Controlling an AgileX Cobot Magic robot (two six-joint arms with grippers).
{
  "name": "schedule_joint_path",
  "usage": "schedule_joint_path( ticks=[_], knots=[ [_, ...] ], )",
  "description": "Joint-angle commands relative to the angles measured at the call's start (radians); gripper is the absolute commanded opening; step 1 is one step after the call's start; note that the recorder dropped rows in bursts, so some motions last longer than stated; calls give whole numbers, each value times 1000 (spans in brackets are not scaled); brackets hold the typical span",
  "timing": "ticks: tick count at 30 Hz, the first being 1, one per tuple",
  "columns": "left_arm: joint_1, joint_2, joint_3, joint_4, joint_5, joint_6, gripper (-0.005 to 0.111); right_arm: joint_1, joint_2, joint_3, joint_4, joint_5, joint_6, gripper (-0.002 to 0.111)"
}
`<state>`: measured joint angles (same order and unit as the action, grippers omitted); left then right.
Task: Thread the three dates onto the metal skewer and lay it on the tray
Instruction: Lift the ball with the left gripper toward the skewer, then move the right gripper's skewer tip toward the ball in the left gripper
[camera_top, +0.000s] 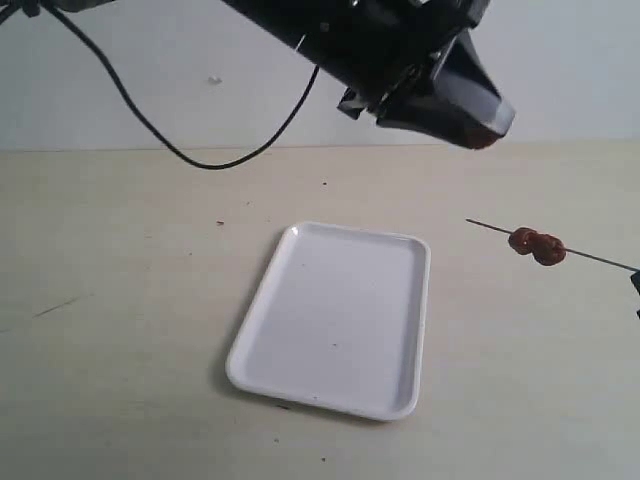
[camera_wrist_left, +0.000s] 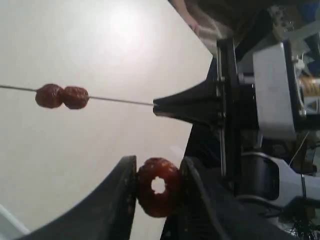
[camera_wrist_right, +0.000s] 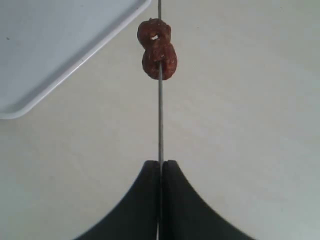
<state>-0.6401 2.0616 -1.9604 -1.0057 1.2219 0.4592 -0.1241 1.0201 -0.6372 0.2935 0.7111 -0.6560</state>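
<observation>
The right gripper (camera_wrist_right: 160, 167) pinches the metal skewer (camera_wrist_right: 160, 115), which carries two dates (camera_wrist_right: 157, 50) above the worktop's right edge. The left gripper (camera_wrist_left: 158, 175) pinches the third date (camera_wrist_left: 158, 195), not yet threaded. The tray (camera_top: 330, 320) holds nothing.

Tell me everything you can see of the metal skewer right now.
The metal skewer is a thin, straight, dark grey rod. The right gripper pinches one end with jaws shut; the rest sticks out free, to the right of the tray in the exterior view, not touching it. Two dates are threaded on, pressed together partway along, leaving the far end bare.
</observation>
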Motion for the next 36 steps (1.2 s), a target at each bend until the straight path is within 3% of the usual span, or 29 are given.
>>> schedule_joint_path(
  ticks=[1, 8, 13, 25, 36],
  knots=[
    [31, -118, 178, -1, -1, 88, 32, -4, -8, 2, 16, 14, -3, 0],
    [113, -188, 334, -135, -1, 92, 32, -4, -8, 2, 214, 19, -212, 0],
    [154, -183, 406, -149, -1, 46, 32, -4, -8, 2, 399, 30, -321, 0],
    [330, -164, 416, -137, -1, -71, 32, -4, -15, 6, 547, 124, -438, 0],
    [352, -162, 416, -139, -1, -94, 32, -4, -275, 209, 732, -53, -498, 0]
  ],
)
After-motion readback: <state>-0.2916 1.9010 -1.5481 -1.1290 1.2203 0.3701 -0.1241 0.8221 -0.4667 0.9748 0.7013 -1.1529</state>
